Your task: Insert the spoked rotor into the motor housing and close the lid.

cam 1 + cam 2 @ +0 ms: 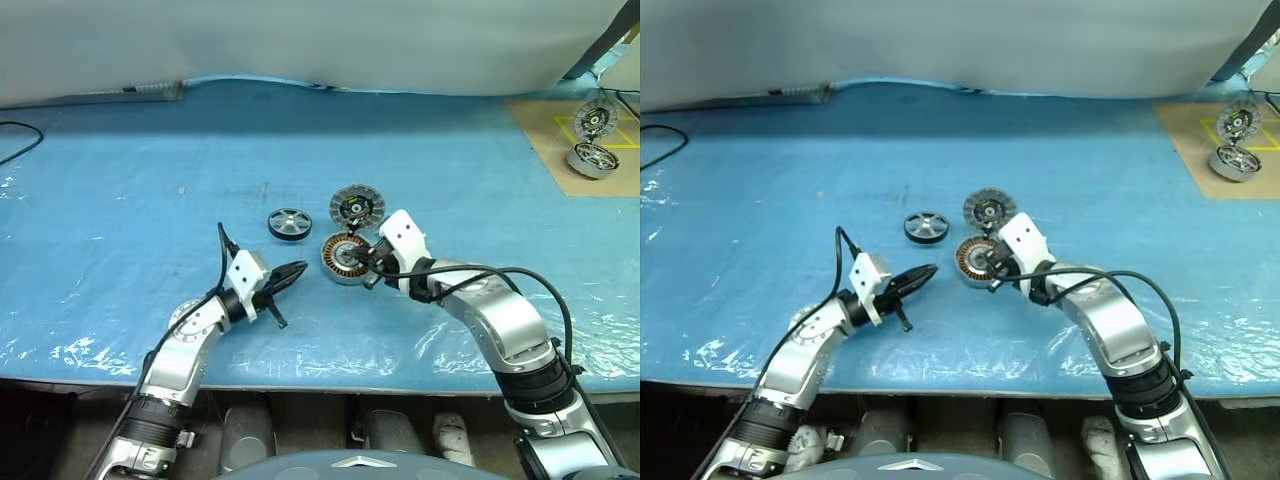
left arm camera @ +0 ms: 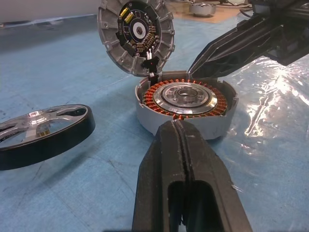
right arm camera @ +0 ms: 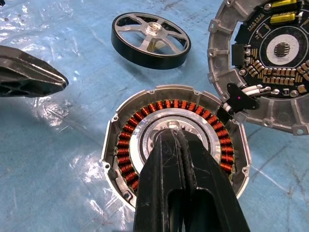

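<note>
— Looking over the blue plastic-covered table, how far along is the job?

— Barely begun, I'd judge. The shallow round silver motor housing with its ring of copper windings sits near the table's middle with its cup empty. The round silver lid with pale radial ribs around a dark circuit centre is joined to the housing at its 12 o'clock edge and stands swung open, propped up behind it. The small dark round spoked rotor with silver-grey spokes lies flat on the table at about 10 o'clock from the housing, just beside it but apart.

— So what's left?

— Everything, by my reading: lifting the rotor, seating it over the windings, then folding the lid down.

— And the jaws?

— Both pairs are pressed together with nothing between them. The right gripper points down over the housing's pale centre; I cannot tell whether the tips touch it. The left gripper hangs at roughly 8 o'clock from the housing, near it and aimed at it, touching nothing I can see.

— Anything else about?

— A second shiny silver spoked motor unit rests on a brown board far off at 2 o'clock.
</note>
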Controlling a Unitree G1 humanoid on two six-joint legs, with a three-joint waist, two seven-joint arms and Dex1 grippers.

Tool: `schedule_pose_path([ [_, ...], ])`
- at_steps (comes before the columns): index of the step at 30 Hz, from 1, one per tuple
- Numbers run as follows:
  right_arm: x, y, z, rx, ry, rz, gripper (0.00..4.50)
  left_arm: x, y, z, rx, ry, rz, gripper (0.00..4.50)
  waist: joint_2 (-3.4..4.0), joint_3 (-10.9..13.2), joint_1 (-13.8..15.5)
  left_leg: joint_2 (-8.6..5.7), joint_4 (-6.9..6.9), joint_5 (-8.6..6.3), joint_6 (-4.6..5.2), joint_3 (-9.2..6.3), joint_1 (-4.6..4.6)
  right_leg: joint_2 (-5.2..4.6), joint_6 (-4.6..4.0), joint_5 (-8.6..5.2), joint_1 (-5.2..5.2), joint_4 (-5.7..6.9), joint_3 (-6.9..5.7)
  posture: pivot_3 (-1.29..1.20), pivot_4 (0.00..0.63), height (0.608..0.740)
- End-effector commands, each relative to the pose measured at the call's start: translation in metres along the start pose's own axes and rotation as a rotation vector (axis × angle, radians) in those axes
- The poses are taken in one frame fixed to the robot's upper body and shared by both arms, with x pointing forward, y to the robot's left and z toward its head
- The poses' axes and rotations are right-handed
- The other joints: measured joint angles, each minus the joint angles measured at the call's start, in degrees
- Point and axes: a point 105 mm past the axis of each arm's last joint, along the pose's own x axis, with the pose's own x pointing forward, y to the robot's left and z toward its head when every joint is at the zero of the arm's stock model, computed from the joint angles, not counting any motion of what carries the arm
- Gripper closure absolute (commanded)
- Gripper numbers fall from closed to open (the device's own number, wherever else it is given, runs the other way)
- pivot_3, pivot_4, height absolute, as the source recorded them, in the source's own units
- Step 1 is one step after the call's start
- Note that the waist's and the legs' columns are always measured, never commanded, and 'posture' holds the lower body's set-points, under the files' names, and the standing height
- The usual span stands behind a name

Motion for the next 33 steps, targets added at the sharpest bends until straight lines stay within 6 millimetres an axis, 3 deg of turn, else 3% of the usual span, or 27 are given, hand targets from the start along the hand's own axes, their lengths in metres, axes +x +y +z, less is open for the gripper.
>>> schedule_pose_path([
  [1, 0.003, 0.000, 0.009, -0.015, -0.020, -0.004, 4.48, 0.001, -0.003, 0.003, 0.008, -0.033, -0.014, 4.50, 0.00, 0.0, 0.0, 0.00, 0.01, 0.00, 0.00, 0.00, 0.03, 0.00, 0.00, 0.00, 0.00, 0.00, 0.00, 0.00, 0.150, 0.740],
  [19, 0.009, 0.001, -0.002, -0.059, 0.084, 0.029, 4.48, 0.005, -0.007, 0.002, -0.014, -0.041, -0.026, 4.50, 0.00, 0.0, 0.0, 0.00, 0.13, 0.00, 0.00, 0.01, 0.24, 0.00, -0.01, 0.01, 0.06, 0.13, 0.05, 0.00, 0.150, 0.740],
  [33, 0.018, -0.004, 0.006, -0.085, 0.100, -0.019, 4.48, 0.007, -0.008, 0.001, -0.014, -0.037, -0.035, 4.50, 0.00, 0.0, 0.0, 0.00, 0.17, 0.00, 0.00, 0.03, 0.32, 0.00, -0.02, 0.01, 0.08, 0.20, 0.08, 0.00, 0.150, 0.740],
])
